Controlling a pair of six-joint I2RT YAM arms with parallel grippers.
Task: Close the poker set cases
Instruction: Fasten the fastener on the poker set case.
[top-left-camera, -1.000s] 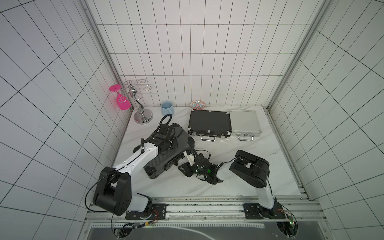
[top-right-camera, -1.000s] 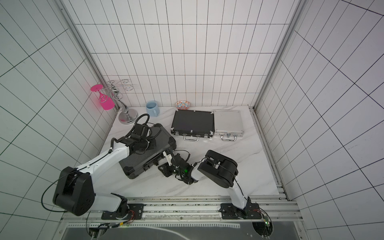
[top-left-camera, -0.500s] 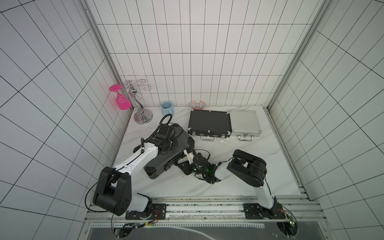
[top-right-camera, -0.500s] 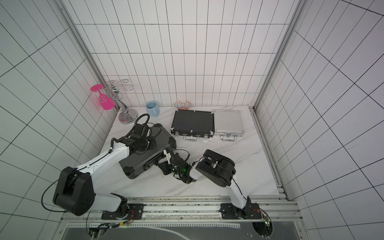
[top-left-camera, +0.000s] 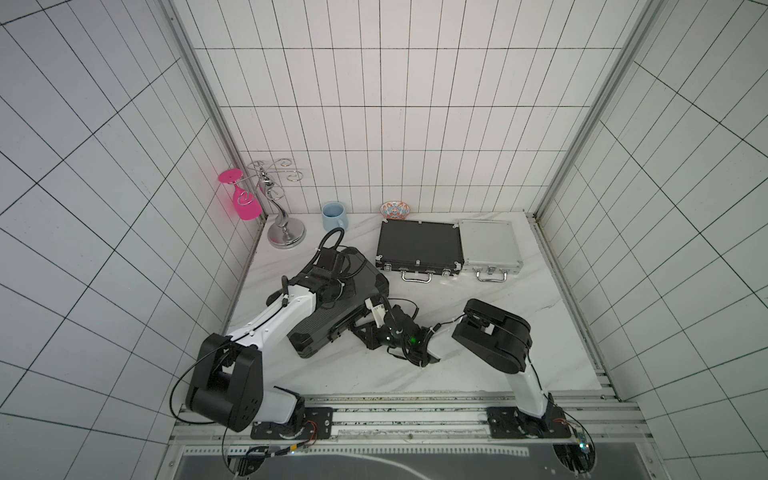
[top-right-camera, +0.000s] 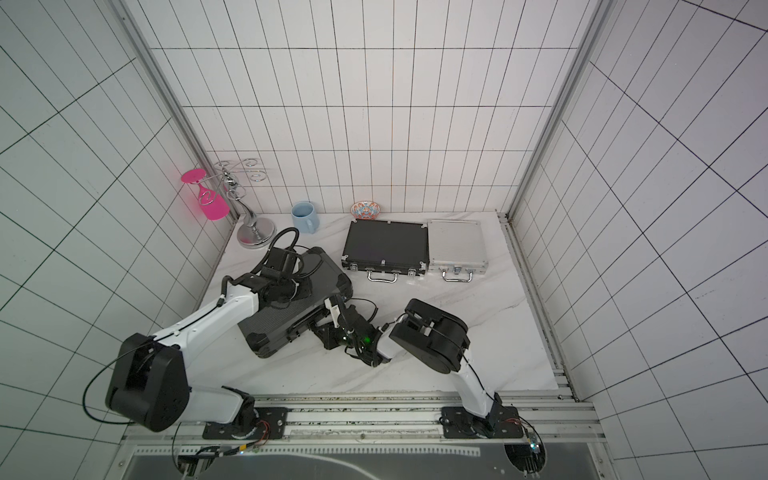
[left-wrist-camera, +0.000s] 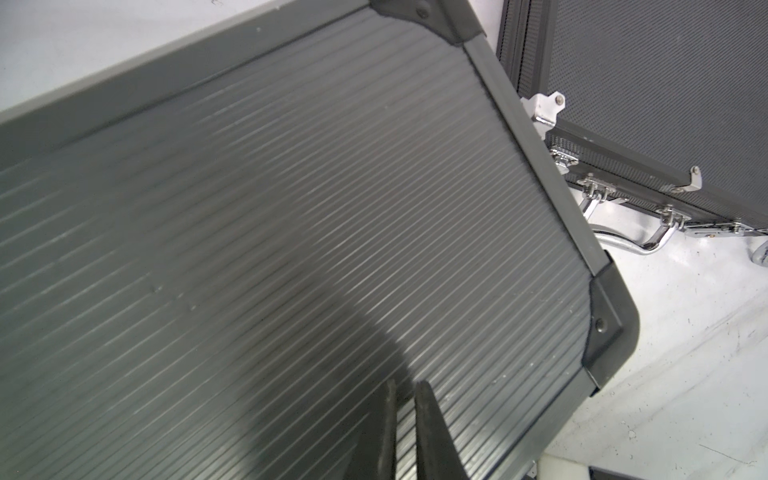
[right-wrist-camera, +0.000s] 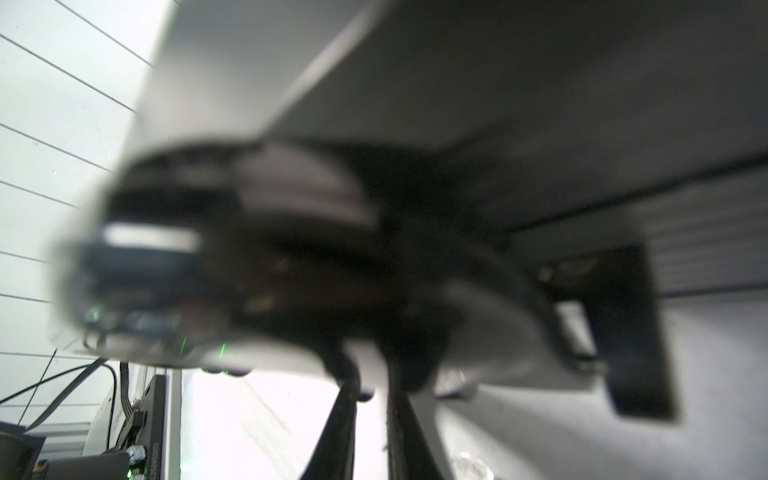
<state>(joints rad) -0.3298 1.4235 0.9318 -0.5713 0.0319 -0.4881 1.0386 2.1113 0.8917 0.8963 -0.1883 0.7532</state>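
Observation:
In both top views the large ribbed black case (top-left-camera: 318, 330) (top-right-camera: 270, 330) lies at the left with its lid down. My left gripper (top-left-camera: 343, 291) (left-wrist-camera: 405, 388) is shut, its tips low over the ribbed lid (left-wrist-camera: 291, 208). My right gripper (top-left-camera: 358, 328) (right-wrist-camera: 372, 395) sits low at that case's front edge, fingers close together. Their tips meet a blurred dark part of the case, and what they touch is hidden. The medium black case (top-left-camera: 419, 245) (left-wrist-camera: 665, 104) and the small silver case (top-left-camera: 490, 247) lie closed at the back.
A chrome glass stand (top-left-camera: 284, 232) with a pink glass (top-left-camera: 243, 199) hanging from it stands in the back left corner. A blue mug (top-left-camera: 333, 216) and a patterned bowl (top-left-camera: 395, 209) stand by the back wall. A metal rail (top-left-camera: 415, 405) runs along the table's front.
My right arm has edged left toward the large case's front, and its fingers have drawn closer together. The left arm and all three cases have stayed put.

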